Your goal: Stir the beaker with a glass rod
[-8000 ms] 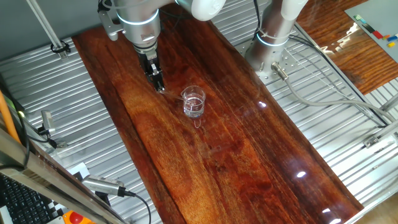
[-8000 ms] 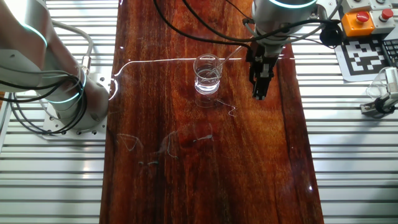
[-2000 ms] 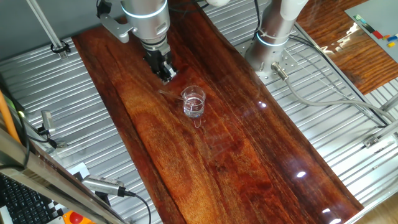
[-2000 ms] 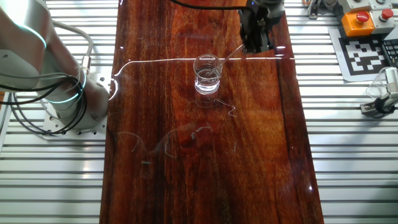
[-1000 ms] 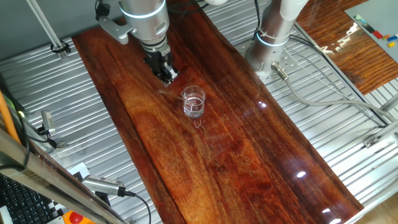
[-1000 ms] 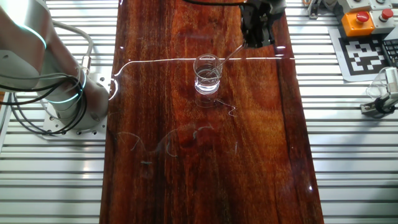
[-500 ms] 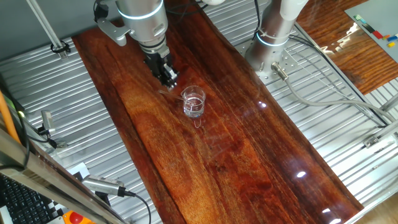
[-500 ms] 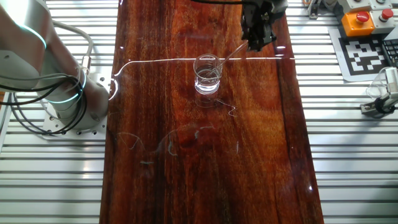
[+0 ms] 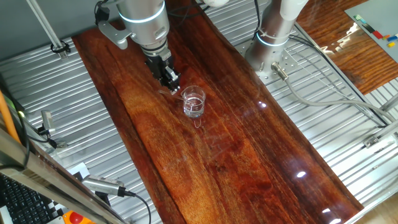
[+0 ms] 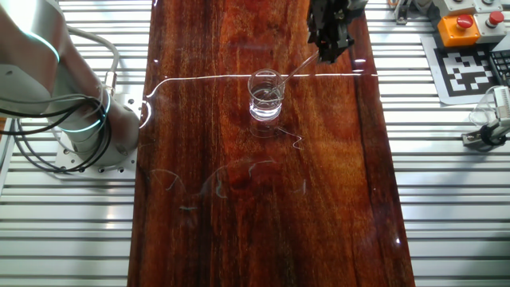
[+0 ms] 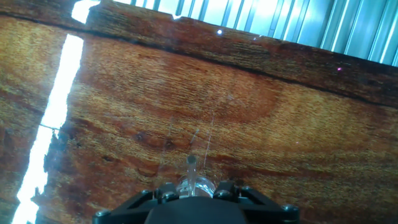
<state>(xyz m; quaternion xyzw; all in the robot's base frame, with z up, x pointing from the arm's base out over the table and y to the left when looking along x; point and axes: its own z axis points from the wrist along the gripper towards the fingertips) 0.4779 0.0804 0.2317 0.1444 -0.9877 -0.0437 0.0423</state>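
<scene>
The beaker is a small clear glass cylinder standing on the dark wooden board; it also shows in the other fixed view. The glass rod leans out of the beaker, slanting up towards my gripper. My gripper hangs just beside the beaker's rim, at the rod's upper end. In the hand view the rod's end sits between my black fingers, with small gaps on either side. The beaker is partly in the hand view.
The board lies on a ribbed metal table. The arm's base stands at the board's far edge. An orange stop button and a marker tag sit to one side. Cables run along the metal.
My gripper has moved up and a little closer to the beaker, around the rod's upper end. The beaker and the rod have not moved.
</scene>
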